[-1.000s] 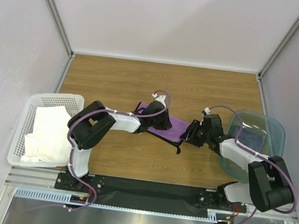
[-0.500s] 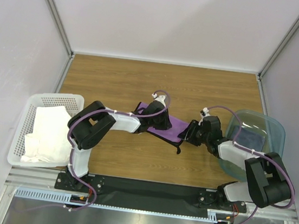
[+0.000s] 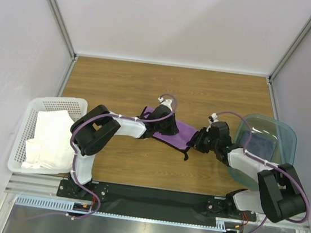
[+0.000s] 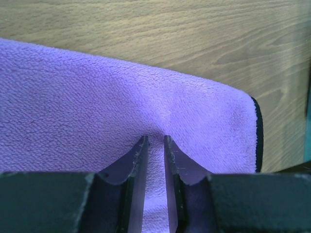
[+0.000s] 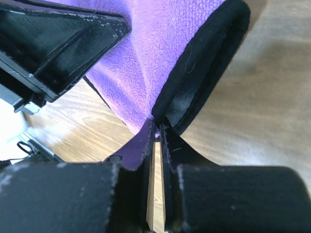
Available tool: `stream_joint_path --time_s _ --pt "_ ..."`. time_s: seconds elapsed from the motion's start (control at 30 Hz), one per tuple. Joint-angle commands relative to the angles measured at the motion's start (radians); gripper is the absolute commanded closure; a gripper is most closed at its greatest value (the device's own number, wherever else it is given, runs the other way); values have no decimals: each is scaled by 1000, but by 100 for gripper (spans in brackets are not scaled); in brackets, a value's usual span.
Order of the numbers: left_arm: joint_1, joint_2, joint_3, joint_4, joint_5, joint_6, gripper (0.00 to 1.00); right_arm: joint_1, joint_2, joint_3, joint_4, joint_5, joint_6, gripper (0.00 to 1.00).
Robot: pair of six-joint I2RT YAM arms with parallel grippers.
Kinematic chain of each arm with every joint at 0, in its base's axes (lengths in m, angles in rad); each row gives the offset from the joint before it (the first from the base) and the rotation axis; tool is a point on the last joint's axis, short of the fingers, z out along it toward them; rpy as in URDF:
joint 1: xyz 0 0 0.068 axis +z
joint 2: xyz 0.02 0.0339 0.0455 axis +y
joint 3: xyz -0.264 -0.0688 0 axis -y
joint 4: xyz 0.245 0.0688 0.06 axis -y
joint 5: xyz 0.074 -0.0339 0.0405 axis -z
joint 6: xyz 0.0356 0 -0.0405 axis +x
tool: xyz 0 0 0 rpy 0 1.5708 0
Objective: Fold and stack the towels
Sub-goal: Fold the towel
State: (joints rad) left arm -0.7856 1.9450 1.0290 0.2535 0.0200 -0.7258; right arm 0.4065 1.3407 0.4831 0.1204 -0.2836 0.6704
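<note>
Top external view: a wood-grain table boxed in by 3 pale walls, with metal posts in the far corners. The purple towel lies near the middle of the table. The left gripper is clamped on a puckered ridge of it — cloth fills the narrow gap between its fingers. The right gripper pinches the towel's black-hemmed edge at its tips, jaws almost together, that edge raised off the wood. At the left side a white basket holds the white towel — at the right, a teal bin holds the navy towel.
</note>
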Motion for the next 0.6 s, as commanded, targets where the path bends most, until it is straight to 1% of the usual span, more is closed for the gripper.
stream_joint_path --time_s 0.0,0.03,0.1,0.17,0.2,0.23,0.27,0.3,0.43,0.53,0.57 --pt "-7 23 3 -14 -17 -3 75 6 -63 21 -115 35 55 95" --pt "-7 25 5 -14 -17 -3 75 5 -72 26 -176 44 57 94" --pt "-7 25 3 -13 -17 -3 75 6 -72 41 -223 52 60 91" --pt "-7 23 3 -11 -17 -1 75 6 -57 45 -261 64 57 85" --pt "-7 25 5 -8 -17 0 75 6 -46 42 -263 70 48 81" --pt "-7 26 3 -7 -17 2 75 6 -37 40 -260 75 44 72" --pt "-7 26 5 -5 -17 5 75 6 -11 45 -261 81 35 68" --pt "-7 29 5 -5 -17 5 75 6 3 48 -258 81 26 62" --pt "-7 20 2 -3 -17 20 75 6 61 100 -292 60 -2 52" --pt "-7 -9 0 -13 -17 48 76 11 41 138 -315 46 -17 45" --pt "-7 -20 2 -19 -44 71 75 11 31 150 -327 47 -22 45"
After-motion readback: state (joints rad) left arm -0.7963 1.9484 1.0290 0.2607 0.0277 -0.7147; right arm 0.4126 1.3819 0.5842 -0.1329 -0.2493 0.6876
